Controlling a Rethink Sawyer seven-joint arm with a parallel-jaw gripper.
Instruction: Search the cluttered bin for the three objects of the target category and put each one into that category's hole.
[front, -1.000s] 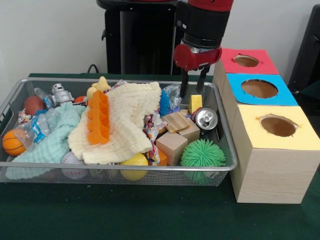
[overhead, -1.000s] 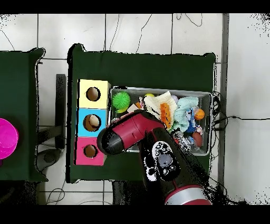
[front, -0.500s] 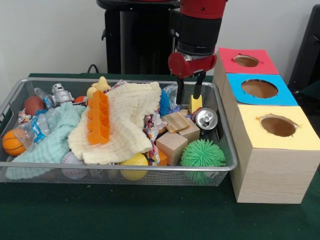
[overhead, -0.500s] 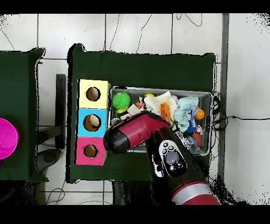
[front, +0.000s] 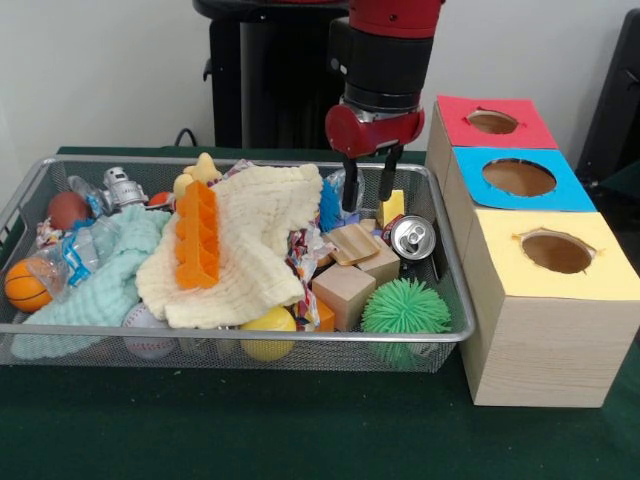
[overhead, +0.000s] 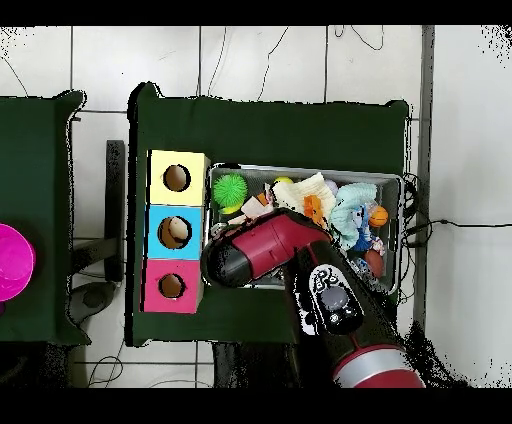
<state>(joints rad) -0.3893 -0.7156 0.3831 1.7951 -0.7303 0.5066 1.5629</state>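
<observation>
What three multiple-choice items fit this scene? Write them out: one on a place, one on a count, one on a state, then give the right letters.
1. Where in the front view does the green spiky ball lie?
A. In the wire bin, at its corner nearest the yellow-topped box
B. On the red-topped box
C. On the green cloth outside the bin

2. How many boxes with a hole in the top stand beside the bin?
A. Two
B. Three
C. Five

3. How is the gripper?
A. Shut on a wooden block
B. Resting on the blue-topped box
C. Jaws open, holding nothing, over the bin

Answers:
1. A, the ball sits inside the mesh by the front rim.
2. B, red, blue and yellow tops stand in a row.
3. C, a gap shows between the jaws above the clutter.
</observation>
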